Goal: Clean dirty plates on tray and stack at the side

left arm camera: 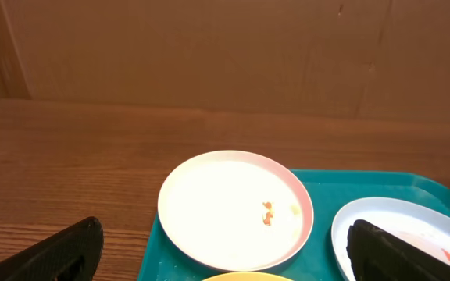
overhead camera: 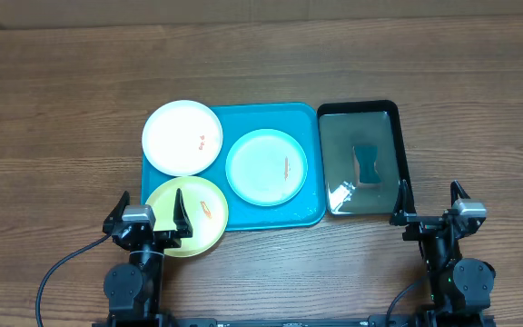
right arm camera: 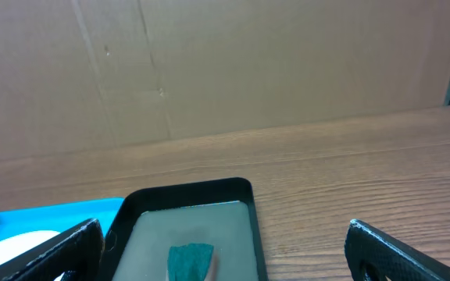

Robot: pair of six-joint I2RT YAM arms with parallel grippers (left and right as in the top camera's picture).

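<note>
Both arms (overhead camera: pixel 140 258) are matte black; the left gripper (overhead camera: pixel 151 196) at lower left and the right gripper (overhead camera: pixel 430 187) at lower right each carry tapered black fingers (overhead camera: pixel 179 209), a silver-grey block (overhead camera: pixel 138 214), round joint housings (overhead camera: pixel 127 283) and a thin black cable (overhead camera: pixel 60 269)

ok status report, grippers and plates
Left gripper, right gripper open, empty. White plate, pale cyan plate, yellow-green plate on teal tray, orange smears showing, none stacked. Teal sponge in black tray; nothing in the way.
</note>
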